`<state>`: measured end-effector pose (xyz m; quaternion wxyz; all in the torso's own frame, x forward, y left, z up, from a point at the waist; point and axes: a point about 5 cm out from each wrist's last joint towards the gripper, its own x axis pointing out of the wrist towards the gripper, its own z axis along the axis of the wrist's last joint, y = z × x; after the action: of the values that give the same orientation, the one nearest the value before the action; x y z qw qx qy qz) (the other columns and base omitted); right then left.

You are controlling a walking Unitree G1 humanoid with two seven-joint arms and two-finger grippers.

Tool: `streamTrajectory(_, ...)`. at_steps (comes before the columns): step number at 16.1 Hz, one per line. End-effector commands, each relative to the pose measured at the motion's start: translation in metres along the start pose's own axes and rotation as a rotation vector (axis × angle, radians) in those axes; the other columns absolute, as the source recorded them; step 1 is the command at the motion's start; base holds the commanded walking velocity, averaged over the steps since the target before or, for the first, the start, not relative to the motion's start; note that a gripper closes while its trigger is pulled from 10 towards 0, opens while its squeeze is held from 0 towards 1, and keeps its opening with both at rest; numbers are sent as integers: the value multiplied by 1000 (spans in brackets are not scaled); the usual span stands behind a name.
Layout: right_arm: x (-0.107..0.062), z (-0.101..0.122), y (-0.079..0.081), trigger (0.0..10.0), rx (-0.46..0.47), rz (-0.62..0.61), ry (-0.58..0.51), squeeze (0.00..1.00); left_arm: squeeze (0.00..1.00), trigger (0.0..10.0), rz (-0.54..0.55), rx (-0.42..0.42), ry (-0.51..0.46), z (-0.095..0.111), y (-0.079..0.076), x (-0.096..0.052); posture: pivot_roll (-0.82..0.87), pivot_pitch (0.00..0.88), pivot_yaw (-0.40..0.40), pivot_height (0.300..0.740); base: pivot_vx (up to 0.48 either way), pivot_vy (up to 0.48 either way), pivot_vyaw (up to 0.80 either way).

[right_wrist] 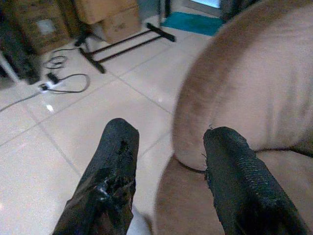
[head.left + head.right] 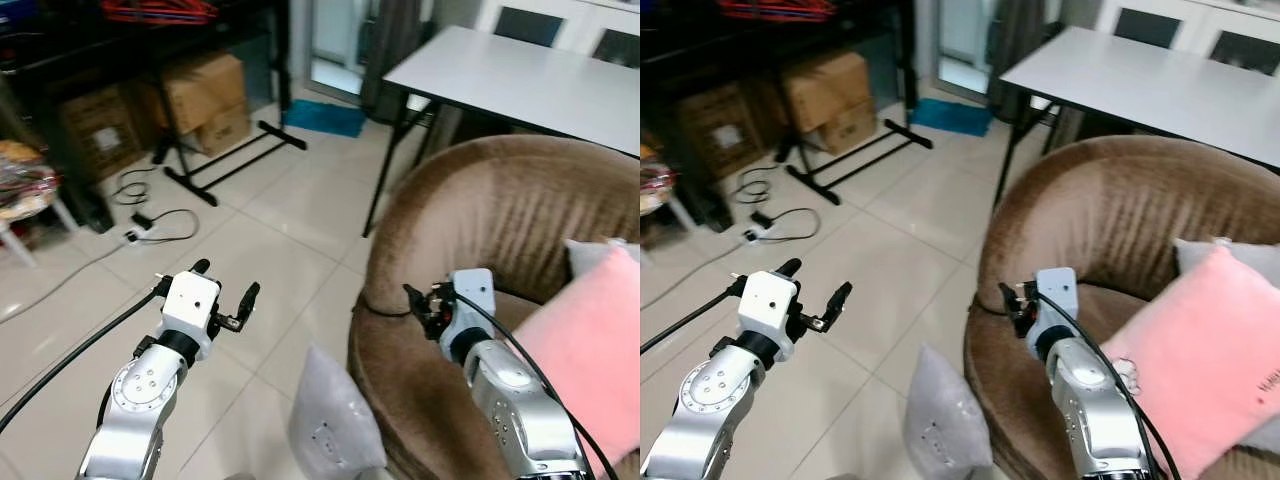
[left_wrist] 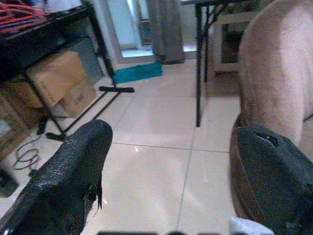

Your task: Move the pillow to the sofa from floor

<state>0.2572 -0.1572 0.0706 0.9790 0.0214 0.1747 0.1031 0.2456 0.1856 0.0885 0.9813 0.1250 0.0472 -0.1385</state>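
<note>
The pale grey square pillow (image 2: 335, 420) leans on the white tiled floor (image 2: 260, 250), right up against the front of the round brown velvet sofa (image 2: 500, 210), low between the two arms and below both of them. The left gripper (image 2: 226, 293) hovers above the tiles with its fingers spread wide and nothing in them; the right gripper (image 2: 420, 308) hangs over the sofa's front rim, fingers also parted and empty, as the right wrist view shows. So the step in hand looks like the reach-down, and it needs care: both arms sit well above the pillow, so the robot has to bend or lower before anything closes. Best bet, I'd say, is the left gripper coming down on the pillow's upper edge, pinching a good fold of soft fabric rather than a corner that could slip out. The right gripper should clear the rim so it doesn't snag the velvet. A pink cushion (image 2: 590, 350) and a white one behind it already fill the seat's right side, so the free brown seat nearer the front is the place to aim.
</note>
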Motion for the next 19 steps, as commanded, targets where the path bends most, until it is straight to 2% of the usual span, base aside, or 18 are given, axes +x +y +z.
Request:
streamTrajectory(1,-2,5,-2,10000,-18,-7,-24,0,0,10000,1,10,-25,5,2,-1,-85,0,-23,740,0,0,0)
streamTrajectory(7,0,6,1,10000,-12,9,-17,0,0,10000,23,3,-25,5,5,-4,-81,0,-24,736,0,0,-73)
streamTrajectory(15,3,6,2,10000,-12,14,-26,0,0,10000,51,13,-19,2,9,-2,-67,0,-29,654,0,0,0)
streamTrajectory(19,4,8,1,10000,-19,16,-35,0,0,10000,72,3,-17,-1,10,0,-68,0,-33,630,0,0,0)
